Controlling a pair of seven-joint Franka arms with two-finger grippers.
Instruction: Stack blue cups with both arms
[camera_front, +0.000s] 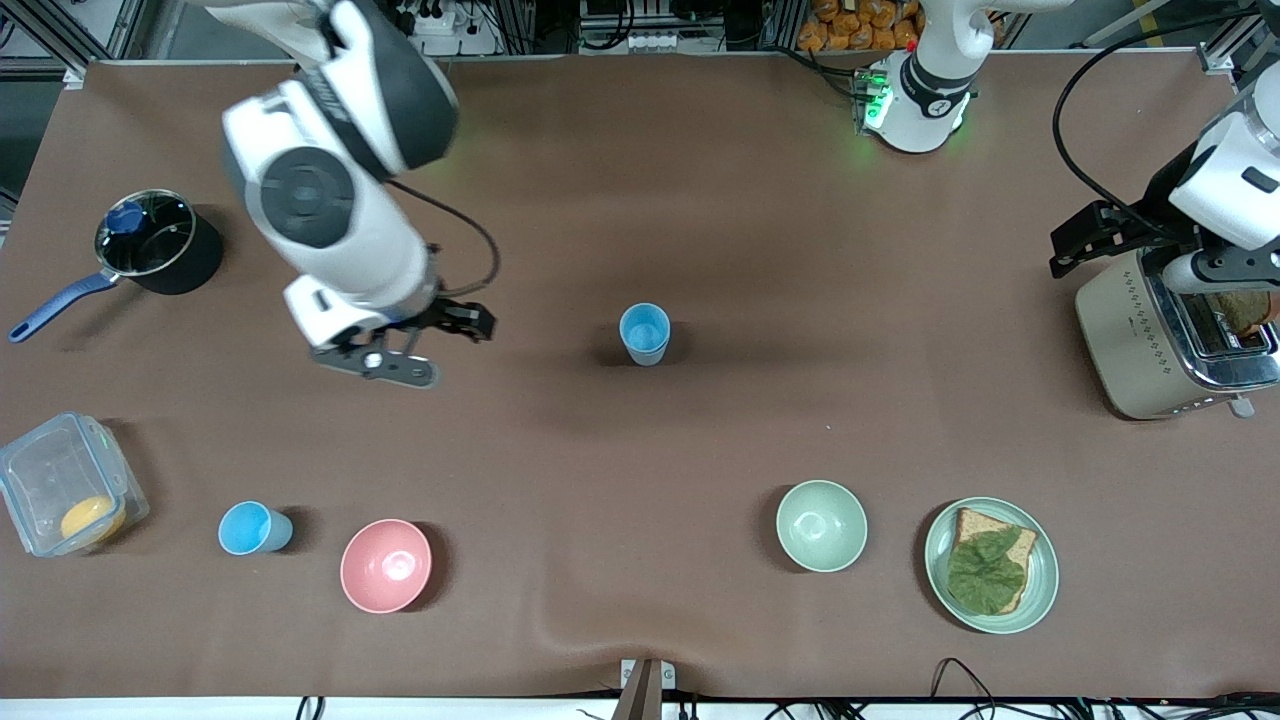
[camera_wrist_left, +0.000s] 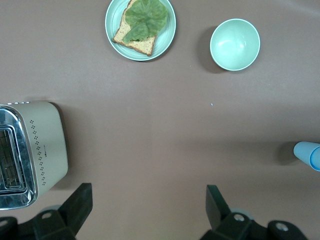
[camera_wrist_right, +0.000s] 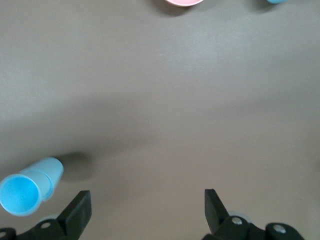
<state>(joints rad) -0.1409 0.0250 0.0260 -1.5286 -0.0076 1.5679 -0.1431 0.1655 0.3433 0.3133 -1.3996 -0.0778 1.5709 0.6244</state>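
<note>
Two blue cups stand upright on the brown table (camera_front: 700, 200), well apart. One blue cup (camera_front: 644, 333) stands near the table's middle; a second rim shows nested in it in the right wrist view. The other blue cup (camera_front: 254, 528) stands nearer the front camera toward the right arm's end, between a clear lidded container (camera_front: 68, 496) holding a yellow item and the pink bowl (camera_front: 386, 565). The right gripper (camera_front: 405, 350) hangs over bare table between the lidded saucepan (camera_front: 155, 245) and the middle cup; its fingers (camera_wrist_right: 77, 212) are spread wide with nothing between them. The left gripper (camera_wrist_left: 149, 210) is up beside the toaster (camera_front: 1165, 335) at the left arm's end of the table; its fingers (camera_wrist_left: 80, 205) are likewise spread wide and hold nothing. A slice of bread sits in the toaster slot. The pale green bowl (camera_front: 821, 525) stands beside a green plate (camera_front: 1040, 590) carrying bread topped with a lettuce leaf, both nearer the front camera than the toaster.
</note>
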